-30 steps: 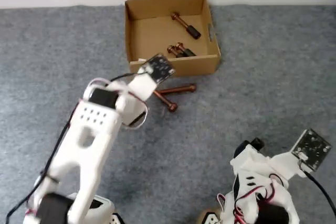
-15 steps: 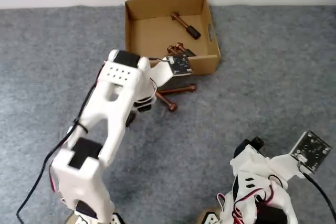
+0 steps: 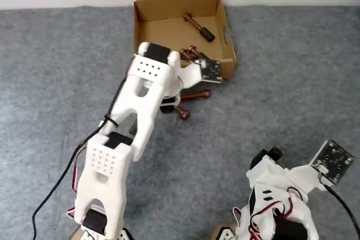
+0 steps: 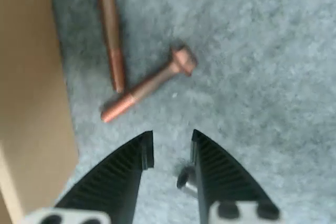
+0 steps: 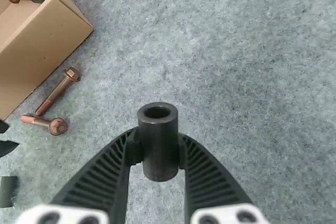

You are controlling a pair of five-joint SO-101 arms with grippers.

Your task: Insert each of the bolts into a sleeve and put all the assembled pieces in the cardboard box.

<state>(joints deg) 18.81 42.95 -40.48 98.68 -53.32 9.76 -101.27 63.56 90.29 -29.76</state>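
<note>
So the box [image 3: 160, 37] sits open at the far side of the desk [image 3: 292, 82], which has a grey carpet-like top. Inside, one assembled piece [image 3: 198, 27] lies toward the back, a copper bolt pushed into a dark sleeve, angled across the box floor. Down by the front wall two more copper heads [image 3: 192, 50] poke out side by side, but the left arm [image 3: 147, 91] covers the rest, so can't tell if those are sleeved. Just outside that front wall, two loose bolts [image 3: 194, 95] lie bare on the desk. In the left wrist view the long one [image 4: 109, 30] runs along the box wall and the slanted one [image 4: 147, 86] lies crosswise. The long one's tip meets the slanted shaft near its threaded end, touching or very nearly. The left fingers [image 4: 128, 169] are apart with nothing between them, hovering over bare desk just beside the box wall. The slanted bolt is near the fingertips but not between them. The right arm [image 3: 281, 200] is down at the near edge, well apart from the box. The right fingers [image 5: 105, 177] are clamped on a sleeve [image 5: 157, 135], gripped by its sides, open bore facing the wrist camera. From there the loose bolts lie off by the box corner, well apart from the held sleeve.
</note>
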